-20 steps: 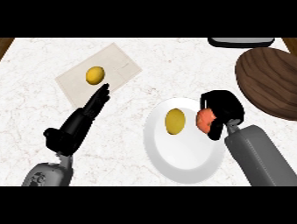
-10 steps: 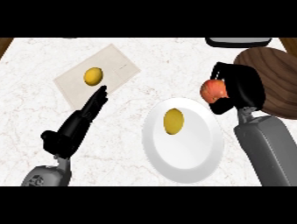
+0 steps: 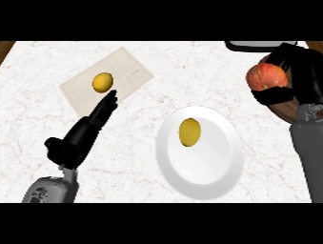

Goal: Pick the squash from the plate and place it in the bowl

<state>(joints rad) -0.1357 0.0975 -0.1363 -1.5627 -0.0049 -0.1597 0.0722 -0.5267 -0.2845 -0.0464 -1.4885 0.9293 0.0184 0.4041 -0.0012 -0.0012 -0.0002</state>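
Up at two o'clock the right hand (image 3: 299, 78) curls its fingers round the squash (image 3: 267, 77), over the bowl (image 3: 290, 110); it looks light, rigid, smooth-skinned, best cupped round its middle, while the left hand (image 3: 86, 131) rests straight-fingered.

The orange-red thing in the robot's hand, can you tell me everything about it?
The squash is a round, orange-red lump with a paler, yellowish patch on its top. It is off the white plate and lifted at the view's upper right, over the brown bowl. The right hand curls round it from the right, its black thumb beneath. Its far side is hidden.
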